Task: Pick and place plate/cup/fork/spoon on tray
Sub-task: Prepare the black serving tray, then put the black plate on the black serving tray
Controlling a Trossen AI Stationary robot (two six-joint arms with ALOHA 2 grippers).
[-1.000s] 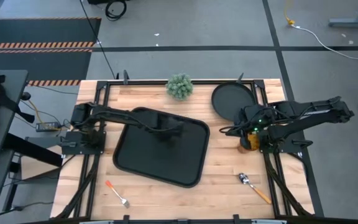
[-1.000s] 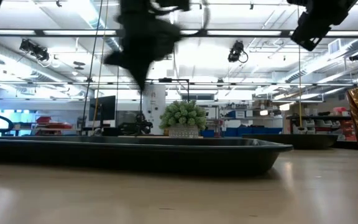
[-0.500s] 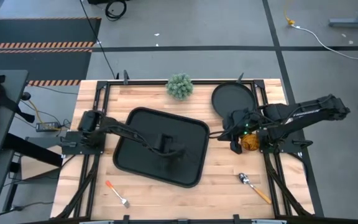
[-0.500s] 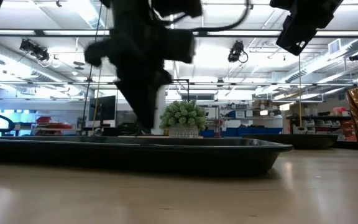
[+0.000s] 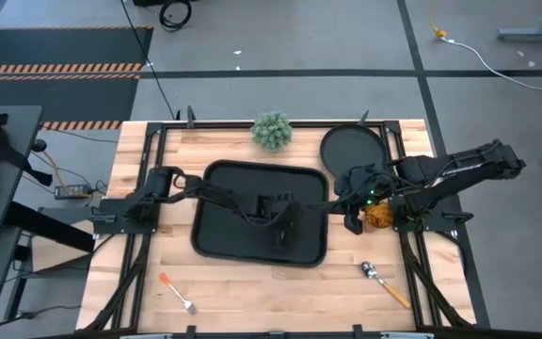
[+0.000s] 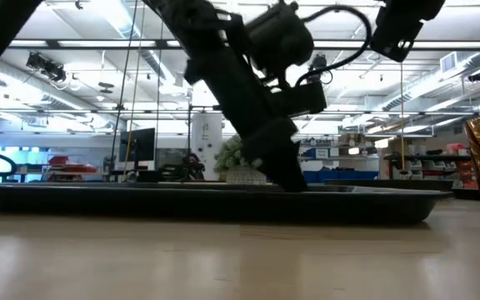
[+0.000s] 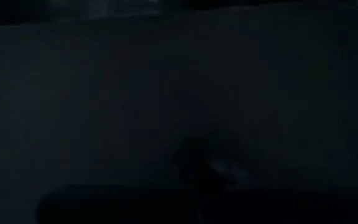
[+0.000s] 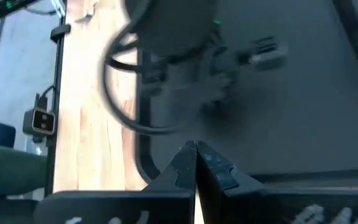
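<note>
Wooden surface (image 5: 346, 273) is carrying everything, with the black tray (image 5: 224, 235) lying near its middle. Left end effector (image 5: 285, 229) is pressing down onto the tray floor toward its right end; fingers closed together. Right end effector (image 8: 195, 163) is hanging just off the tray's right edge, fingers closed together, holding nothing. Cup (image 5: 377, 216) is sitting just beside it, mostly visible beside the right arm. Plate (image 5: 349, 147) is lying at the far right corner, next to a green plant ball (image 5: 272, 130). Fork (image 5: 176, 291) is resting near left, spoon (image 5: 385, 283) near right.
</note>
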